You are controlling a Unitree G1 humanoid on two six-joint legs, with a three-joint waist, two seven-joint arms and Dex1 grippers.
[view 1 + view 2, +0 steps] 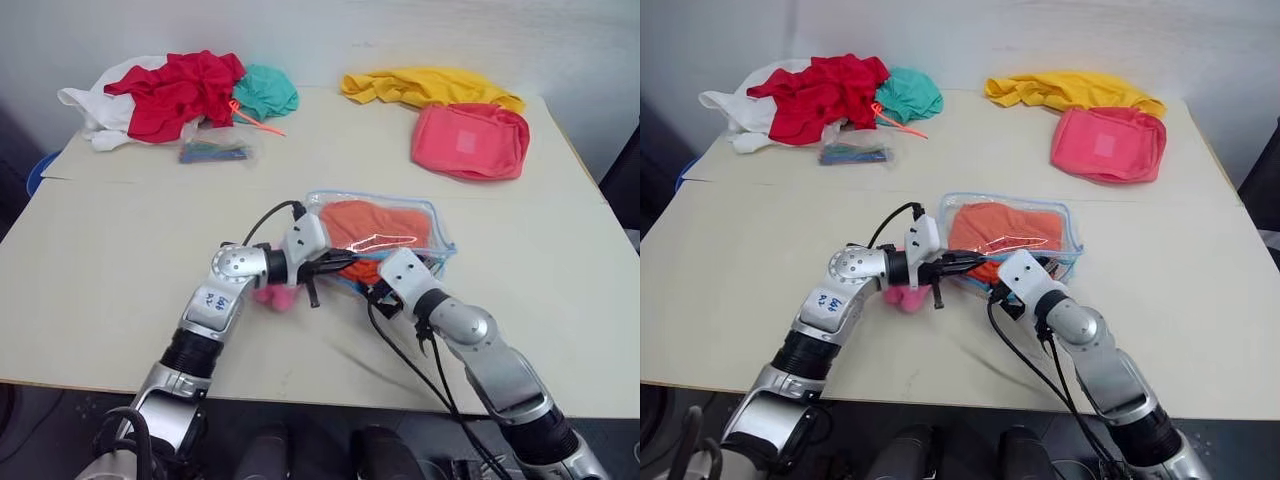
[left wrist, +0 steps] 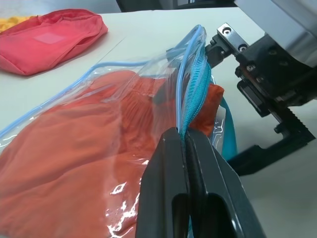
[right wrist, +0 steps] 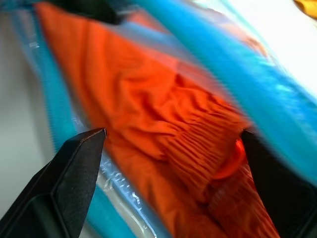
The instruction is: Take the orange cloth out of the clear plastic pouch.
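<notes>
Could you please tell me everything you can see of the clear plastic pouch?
The clear plastic pouch is a flat, see-through rectangle with light-blue zipper edging, lying on the table in front of the robot. Its near edge is open, lifted by the left gripper, which is shut on the zipper edging. The orange cloth lies crumpled inside. The open right gripper points into the opening. A pink plush charm sits at its near-left corner.

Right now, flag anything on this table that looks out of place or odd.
Nothing looks damaged or spilled. The clear pouch has its zipper edge pinched up by the left gripper, so it gapes open, with the orange cloth still bunched inside.
</notes>
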